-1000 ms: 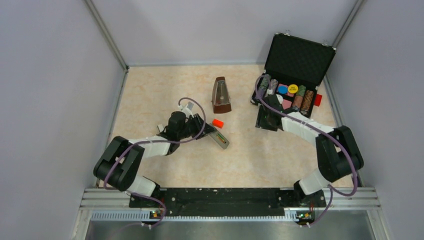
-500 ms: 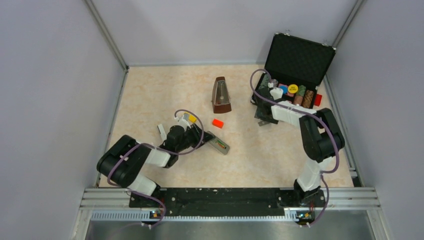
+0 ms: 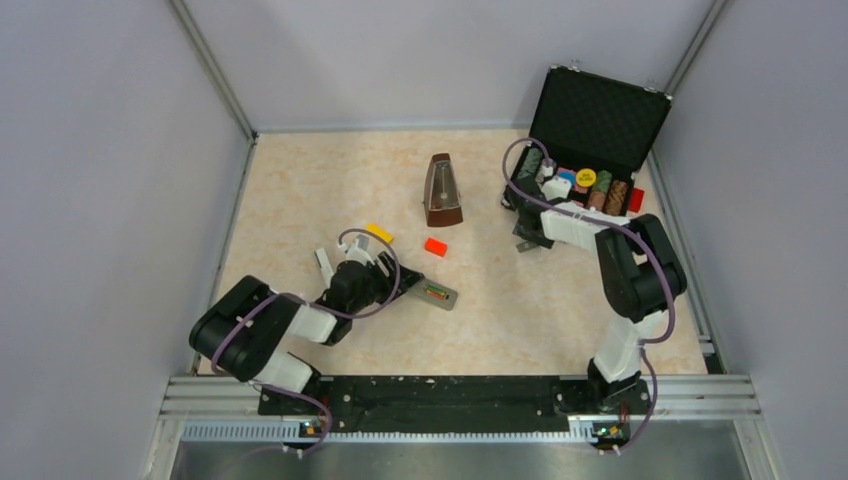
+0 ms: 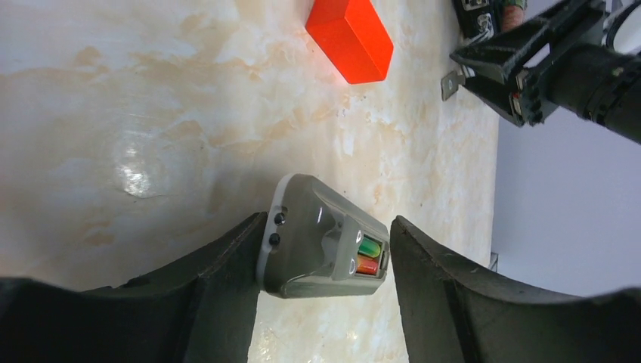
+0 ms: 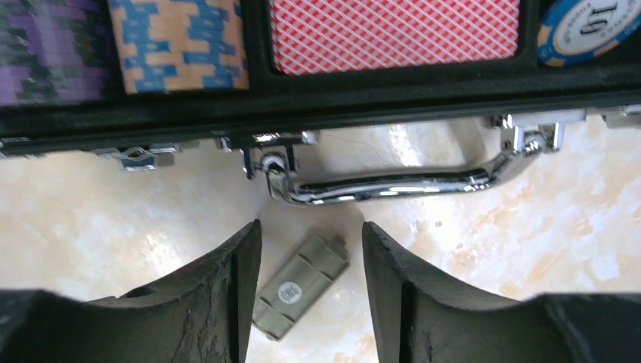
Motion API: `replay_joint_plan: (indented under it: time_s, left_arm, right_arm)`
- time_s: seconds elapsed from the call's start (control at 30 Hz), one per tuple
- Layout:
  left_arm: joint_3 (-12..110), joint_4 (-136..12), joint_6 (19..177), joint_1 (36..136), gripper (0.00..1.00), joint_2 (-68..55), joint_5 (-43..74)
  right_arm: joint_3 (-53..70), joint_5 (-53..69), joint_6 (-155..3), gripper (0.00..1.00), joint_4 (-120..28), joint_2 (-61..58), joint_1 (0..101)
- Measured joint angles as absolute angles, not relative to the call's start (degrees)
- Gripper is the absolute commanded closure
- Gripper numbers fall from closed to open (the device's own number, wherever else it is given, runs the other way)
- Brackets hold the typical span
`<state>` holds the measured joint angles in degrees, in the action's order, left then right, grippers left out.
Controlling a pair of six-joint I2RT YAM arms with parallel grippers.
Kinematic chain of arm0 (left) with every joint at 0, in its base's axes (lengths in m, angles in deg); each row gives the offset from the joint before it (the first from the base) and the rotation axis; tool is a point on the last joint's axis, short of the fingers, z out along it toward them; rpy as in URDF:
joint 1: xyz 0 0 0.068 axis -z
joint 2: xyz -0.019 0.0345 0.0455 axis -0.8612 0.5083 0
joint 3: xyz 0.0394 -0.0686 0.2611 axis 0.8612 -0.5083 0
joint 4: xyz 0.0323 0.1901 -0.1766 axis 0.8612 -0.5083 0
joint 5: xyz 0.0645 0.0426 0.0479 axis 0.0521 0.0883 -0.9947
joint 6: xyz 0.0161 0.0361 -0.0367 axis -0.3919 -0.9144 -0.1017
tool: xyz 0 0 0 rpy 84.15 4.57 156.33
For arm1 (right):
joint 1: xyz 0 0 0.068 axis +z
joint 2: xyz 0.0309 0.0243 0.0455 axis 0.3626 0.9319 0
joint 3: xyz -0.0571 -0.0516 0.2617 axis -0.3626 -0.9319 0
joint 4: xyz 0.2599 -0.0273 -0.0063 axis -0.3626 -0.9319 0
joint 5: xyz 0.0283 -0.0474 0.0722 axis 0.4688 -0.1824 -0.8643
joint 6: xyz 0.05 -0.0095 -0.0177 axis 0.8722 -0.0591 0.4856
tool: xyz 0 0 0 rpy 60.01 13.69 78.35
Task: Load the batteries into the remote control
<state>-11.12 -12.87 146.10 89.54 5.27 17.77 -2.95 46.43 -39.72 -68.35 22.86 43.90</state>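
the left pincer [image 4: 326, 227] has its two dark fingers [image 4: 219, 295] apart. the remote control [image 4: 317, 249] lies flat on the table [image 4: 136, 98] right between their tips, with one finger very close on each side, though i cannot tell if they press on it. the remote is a small, dull grey slab with round corners and two little dark dots at the end next to one finger. at its other end, next to the other finger, the battery hole has no lid on. two tiny batteries lie in it side by side: the green battery [image 4: 369, 246] and the red-orange battery [image 4: 366, 265]. out past the fingertips, well apart from the remote, sits a chunky red block [image 4: 350, 39]. the right pincer [image 5: 310, 227] is apart too and holds nothing. between its fingers, touching neither one, lies the grey cover [image 5: 298, 286] — a little flat ribbed piece with a round mark in the middle, lying tilted on the table. just ahead of those fingertips is the shiny handle [image 5: 393, 183] of an open black case [image 5: 423, 94]. past the handle are rows of poker chips [image 5: 178, 41] and a red checked pack [image 5: 393, 30]. seen from above, the right pincer is well apart from the left one — and from the remote.
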Motion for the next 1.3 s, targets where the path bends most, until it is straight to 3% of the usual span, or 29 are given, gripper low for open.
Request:
replay_joint_plan:
  time_s: [0.43, 0.73, 1.3]
  left_arm:
    - [-11.38, -33.62, 144.04, 89.51, 0.31, -10.23, 6.60]
    - [-9.13, -48.17, 141.33, 89.51, 0.31, -20.31, 1.11]
    - [-3.99, -50.77, 137.40, 89.51, 0.32, -21.86, 3.21]
  right_arm:
    - [-13.07, 38.17, -42.91, 0.81, -67.26, 13.92, 43.85]
    - [-16.65, 30.63, -44.24, 0.64, -68.22, 9.70, 43.85]
    - [-20.09, 21.65, -45.75, 0.65, -74.74, 3.13, 43.79]
